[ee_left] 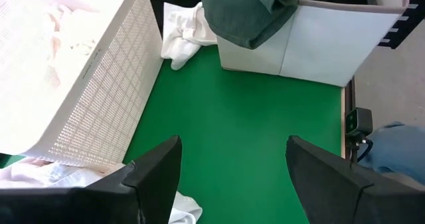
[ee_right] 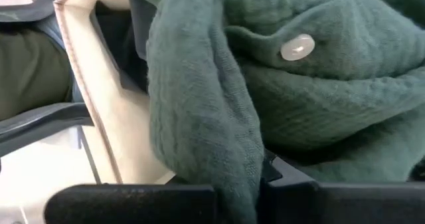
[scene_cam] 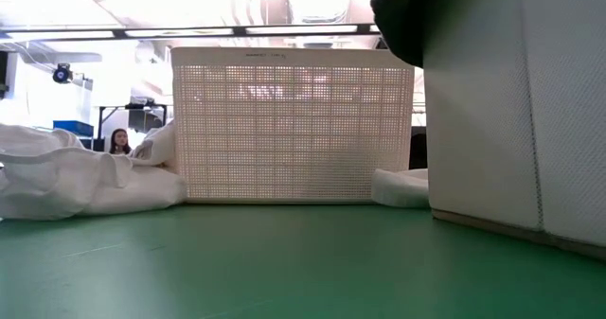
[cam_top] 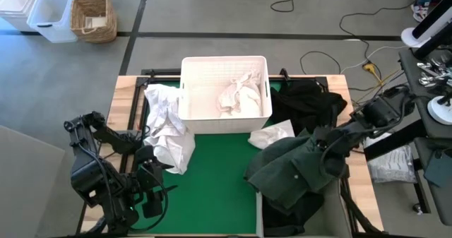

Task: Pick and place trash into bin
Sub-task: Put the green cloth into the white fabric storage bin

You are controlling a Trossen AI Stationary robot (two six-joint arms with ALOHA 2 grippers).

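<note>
Where writing might show: none legible.
Right gripper [ee_right: 262, 184]: clamped on dark green garment [cam_top: 300, 169], over the table's right side.
Left gripper [ee_left: 232, 177]: fingers apart, empty, above green mat [cam_top: 215, 181].
White tub [cam_top: 224, 95]: holds white sheet [cam_top: 236, 95].

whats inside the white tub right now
In the white tub, crumpled soft white sheets lie toward its right side; the left side shows bare lattice floor. Anything beneath the sheets is covered. No dark garment is inside.
</note>
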